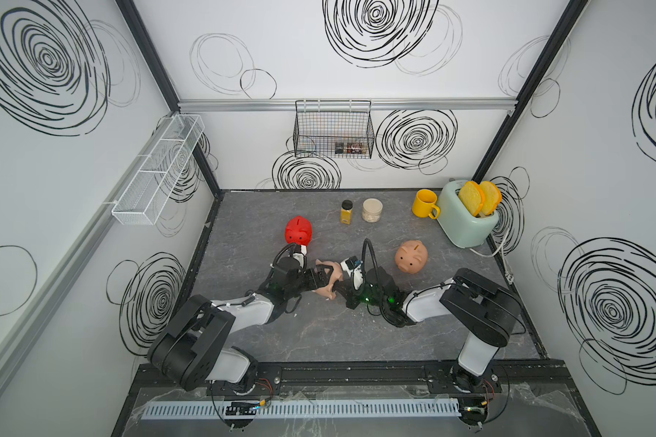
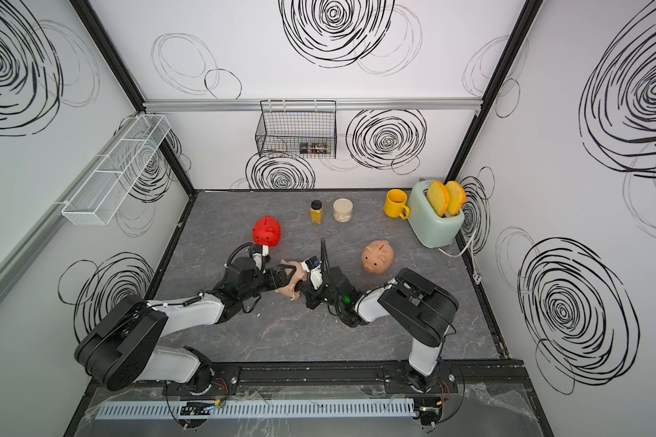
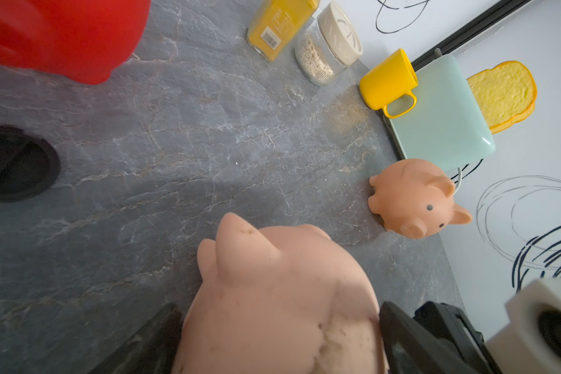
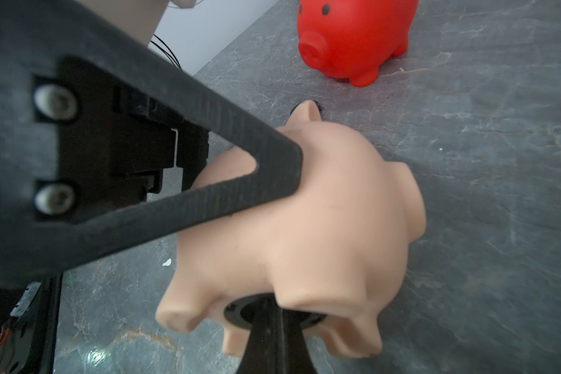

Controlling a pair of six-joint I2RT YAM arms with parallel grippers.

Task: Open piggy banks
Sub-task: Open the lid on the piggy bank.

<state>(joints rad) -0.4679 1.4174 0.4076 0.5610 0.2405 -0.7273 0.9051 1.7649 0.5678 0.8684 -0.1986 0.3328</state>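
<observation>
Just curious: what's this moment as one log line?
left pincer: holds pink pig | right pincer: shut on its black plug

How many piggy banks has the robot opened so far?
Maybe one: a loose black plug lies near the red pig, though its belly is hidden. Right now the left claw holds the pale pink pig while the shut right claw pokes at its belly plug, not yet out. The peach pig stands untouched.
</observation>
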